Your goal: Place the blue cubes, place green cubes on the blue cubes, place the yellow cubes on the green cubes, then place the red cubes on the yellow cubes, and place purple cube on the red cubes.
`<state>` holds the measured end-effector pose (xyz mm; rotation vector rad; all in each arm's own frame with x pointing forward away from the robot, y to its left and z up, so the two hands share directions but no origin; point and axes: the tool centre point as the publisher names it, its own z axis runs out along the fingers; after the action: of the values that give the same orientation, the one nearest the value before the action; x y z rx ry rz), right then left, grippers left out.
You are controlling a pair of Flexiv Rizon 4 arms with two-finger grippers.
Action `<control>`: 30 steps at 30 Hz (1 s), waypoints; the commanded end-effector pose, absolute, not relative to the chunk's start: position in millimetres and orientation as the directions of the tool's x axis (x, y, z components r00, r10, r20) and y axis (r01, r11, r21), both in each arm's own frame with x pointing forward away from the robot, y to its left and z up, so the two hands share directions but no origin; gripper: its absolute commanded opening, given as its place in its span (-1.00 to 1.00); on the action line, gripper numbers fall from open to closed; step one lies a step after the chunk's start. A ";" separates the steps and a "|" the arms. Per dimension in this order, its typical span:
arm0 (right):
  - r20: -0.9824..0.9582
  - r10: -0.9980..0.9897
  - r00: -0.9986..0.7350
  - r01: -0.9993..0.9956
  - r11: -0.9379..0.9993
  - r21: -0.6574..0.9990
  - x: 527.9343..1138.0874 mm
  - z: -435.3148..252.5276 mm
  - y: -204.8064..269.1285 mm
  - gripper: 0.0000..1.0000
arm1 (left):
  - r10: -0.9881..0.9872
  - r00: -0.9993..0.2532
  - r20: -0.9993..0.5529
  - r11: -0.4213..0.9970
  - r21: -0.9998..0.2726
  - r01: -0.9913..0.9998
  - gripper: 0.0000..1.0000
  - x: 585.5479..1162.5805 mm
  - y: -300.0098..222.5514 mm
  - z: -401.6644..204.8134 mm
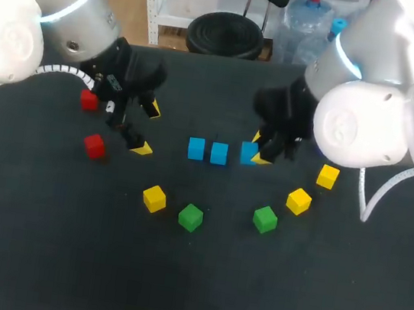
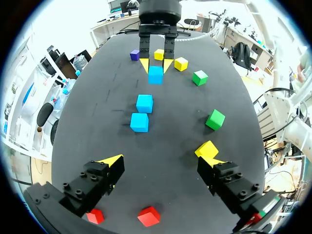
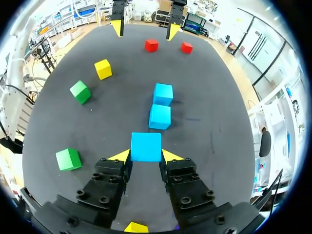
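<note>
Grips 1 blue cube (image 3: 146, 146) from 2 sides with the right hand (image 3: 146, 157), in line with 2 more blue cubes (image 3: 160, 117) on the tabletop (image 3: 219, 146). Holds the left hand (image 2: 161, 161) wide open near 2 red cubes (image 2: 148, 216).

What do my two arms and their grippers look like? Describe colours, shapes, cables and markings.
The left arm and right arm have bulky, rounded silver-white housings, each with a glowing light-blue ring at a joint. A ribbed white cable runs by the left arm and a smooth white cable loops by the right. The left gripper and right gripper are black and blocky, with screw heads and wedge-shaped yellow tips.
</note>
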<state>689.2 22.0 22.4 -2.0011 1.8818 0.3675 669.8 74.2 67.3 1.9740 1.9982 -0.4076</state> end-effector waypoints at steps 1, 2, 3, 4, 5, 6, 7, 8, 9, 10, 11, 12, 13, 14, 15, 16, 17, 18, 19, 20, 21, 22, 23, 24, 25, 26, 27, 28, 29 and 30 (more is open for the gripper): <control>-0.432 -0.899 0.074 -0.996 -0.041 -0.084 692.8 16.1 23.5 -1.00 | 0.913 -0.007 -0.408 0.012 0.011 1.000 1.00 670.1 75.2 67.0; -0.432 -0.899 0.074 -0.996 -0.042 -0.084 693.0 15.2 23.9 -1.00 | 0.913 -0.007 -0.408 0.012 0.011 1.000 1.00 670.1 75.2 67.0; -0.433 -0.898 0.075 -0.996 -0.043 -0.082 693.1 14.2 24.3 -1.00 | 0.913 -0.007 -0.408 0.012 0.011 1.000 1.00 670.1 75.2 67.0; -0.433 -0.898 0.076 -0.996 -0.045 -0.082 693.3 13.3 24.8 -1.00 | 0.913 -0.007 -0.408 0.012 0.011 1.000 1.00 670.1 75.2 67.0; -0.433 -0.898 0.077 -0.996 -0.046 -0.082 693.5 12.2 25.3 -1.00 | 0.913 -0.007 -0.408 0.012 0.011 1.000 1.00 670.1 75.2 67.0; -0.433 -0.898 0.077 -0.996 -0.047 -0.081 694.0 10.8 25.6 -1.00 | 0.913 -0.007 -0.408 0.012 0.011 1.000 1.00 670.1 75.2 67.0; -0.432 -0.899 0.077 -0.996 -0.047 -0.080 694.5 9.5 25.8 -1.00 | 0.913 -0.007 -0.408 0.012 0.011 1.000 1.00 670.1 75.2 67.0; -0.431 -0.899 0.077 -0.996 -0.047 -0.080 695.0 8.6 25.8 -1.00 | 0.913 -0.007 -0.408 0.012 0.011 1.000 1.00 670.1 75.2 67.0; -0.432 -0.899 0.076 -0.996 -0.046 -0.080 695.6 7.7 26.0 -1.00 | 0.913 -0.007 -0.408 0.012 0.011 1.000 1.00 670.1 75.2 67.0; -0.431 -0.899 0.076 -0.996 -0.046 -0.081 696.4 6.7 26.3 -1.00 | 0.913 -0.007 -0.408 0.012 0.011 1.000 1.00 670.1 75.2 67.0; -0.428 -0.900 0.076 -0.996 -0.045 -0.082 697.6 5.8 26.7 -1.00 | 0.913 -0.007 -0.408 0.012 0.011 1.000 1.00 670.1 75.2 67.0; -0.427 -0.901 0.076 -0.996 -0.045 -0.083 698.1 5.5 26.8 -1.00 | 0.913 -0.007 -0.408 0.012 0.011 1.000 1.00 670.1 75.2 67.0; -0.425 -0.902 0.076 -0.995 -0.044 -0.084 699.3 5.0 27.1 -1.00 | 0.913 -0.007 -0.408 0.012 0.011 1.000 1.00 670.1 75.2 67.0; -0.425 -0.902 0.076 -0.995 -0.044 -0.085 700.5 4.5 27.2 -1.00 | 0.913 -0.007 -0.408 0.012 0.011 1.000 1.00 670.1 75.2 67.0; -0.424 -0.903 0.076 -0.995 -0.044 -0.085 701.8 3.9 27.4 -1.00 | 0.913 -0.007 -0.408 0.012 0.011 1.000 1.00 670.1 75.2 67.0; -0.423 -0.903 0.075 -0.995 -0.043 -0.085 702.9 3.3 27.6 -1.00 | 0.913 -0.007 -0.408 0.012 0.011 1.000 1.00 670.1 75.2 67.0; -0.422 -0.904 0.075 -0.996 -0.043 -0.084 703.6 3.1 27.9 -1.00 | 0.913 -0.007 -0.408 0.012 0.011 1.000 1.00 670.1 75.2 67.0; -0.421 -0.904 0.075 -0.996 -0.044 -0.084 704.5 3.3 28.6 -1.00 | 0.913 -0.007 -0.408 0.012 0.011 1.000 1.00 670.1 75.2 67.0; -0.421 -0.904 0.076 -0.995 -0.044 -0.084 705.0 3.3 29.0 -1.00 | 0.913 -0.007 -0.408 0.012 0.011 1.000 1.00 670.1 75.2 67.0; -0.420 -0.904 0.076 -0.995 -0.044 -0.085 705.7 3.2 29.4 -1.00 | 0.913 -0.007 -0.408 0.012 0.011 1.000 1.00 670.1 75.2 67.0; -0.421 -0.904 0.076 -0.995 -0.044 -0.085 706.2 3.0 29.8 -1.00 | 0.913 -0.007 -0.408 0.012 0.011 1.000 1.00 670.1 75.2 67.0; -0.421 -0.904 0.076 -0.995 -0.044 -0.085 706.7 2.8 30.2 -1.00 | 0.913 -0.007 -0.408 0.012 0.011 1.000 1.00 670.1 75.2 67.0; -0.422 -0.904 0.075 -0.995 -0.043 -0.084 707.0 2.5 30.7 -1.00 | 0.913 -0.007 -0.408 0.012 0.011 1.000 1.00 670.1 75.2 67.0; -0.422 -0.903 0.075 -0.996 -0.043 -0.084 707.1 2.2 31.2 -1.00 | 0.913 -0.007 -0.408 0.012 0.011 1.000 1.00 670.1 75.2 67.0; -0.423 -0.903 0.074 -0.996 -0.043 -0.084 707.2 1.7 31.9 -1.00 | 0.913 -0.007 -0.408 0.012 0.011 1.000 1.00 670.1 75.2 67.0; -0.423 -0.903 0.074 -0.996 -0.043 -0.083 707.4 1.1 32.5 -1.00 | 0.913 -0.007 -0.408 0.012 0.011 1.000 1.00 670.1 75.2 67.0; -0.424 -0.903 0.075 -0.996 -0.043 -0.083 707.4 0.6 33.1 -1.00 | 0.913 -0.007 -0.408 0.012 0.011 1.000 1.00 670.1 75.2 67.0; -0.424 -0.903 0.075 -0.996 -0.044 -0.082 707.6 0.1 33.4 -1.00 | 0.913 -0.007 -0.408 0.012 0.011 1.000 1.00 670.1 75.2 67.0; -0.424 -0.903 0.074 -0.996 -0.044 -0.081 707.8 -0.3 33.7 -1.00 | 0.913 -0.007 -0.408 0.012 0.011 1.000 1.00 670.1 75.2 67.0; -0.424 -0.903 0.074 -0.996 -0.043 -0.080 707.9 -0.4 33.8 -1.00 | 0.913 -0.007 -0.408 0.012 0.011 1.000 1.00 670.1 75.2 67.0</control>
<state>705.1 32.7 1.2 -2.0065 1.8893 0.3601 669.8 74.2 67.3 1.9740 1.9982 -0.4076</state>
